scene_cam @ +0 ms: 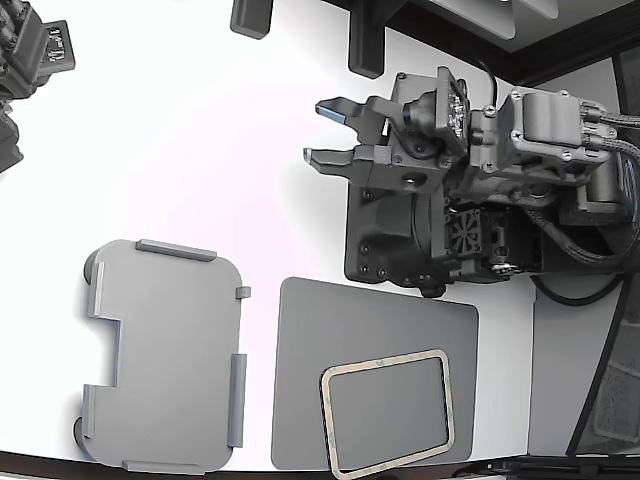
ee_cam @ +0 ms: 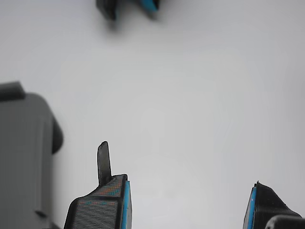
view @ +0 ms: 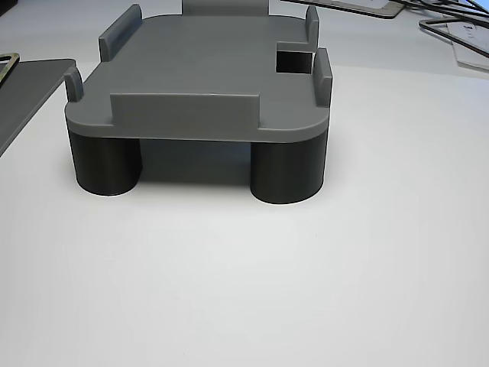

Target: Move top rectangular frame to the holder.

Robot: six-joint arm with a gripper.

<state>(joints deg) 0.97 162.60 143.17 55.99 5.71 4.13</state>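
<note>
The cream-beige rectangular frame (scene_cam: 441,400) lies flat on the dark grey mat (scene_cam: 330,340) at the front of the exterior view, right of centre. The light grey holder (scene_cam: 165,355), with raised edge tabs and a side notch, stands to the mat's left and has nothing on it. The other view shows it close up on dark round legs (view: 199,84). My gripper (scene_cam: 325,132) hovers over bare white table behind the mat, pointing to the exterior view's left, well away from the frame. It is open and empty, and in the wrist view (ee_cam: 188,205) a corner of the holder (ee_cam: 24,157) shows.
A second dark arm (scene_cam: 30,60) sits at the exterior view's far left. My arm's dark base block (scene_cam: 400,240) stands just behind the mat. Two dark mounts (scene_cam: 365,45) stand at the table's back edge. A dark part with a blue pad (ee_cam: 126,5) shows in the wrist view.
</note>
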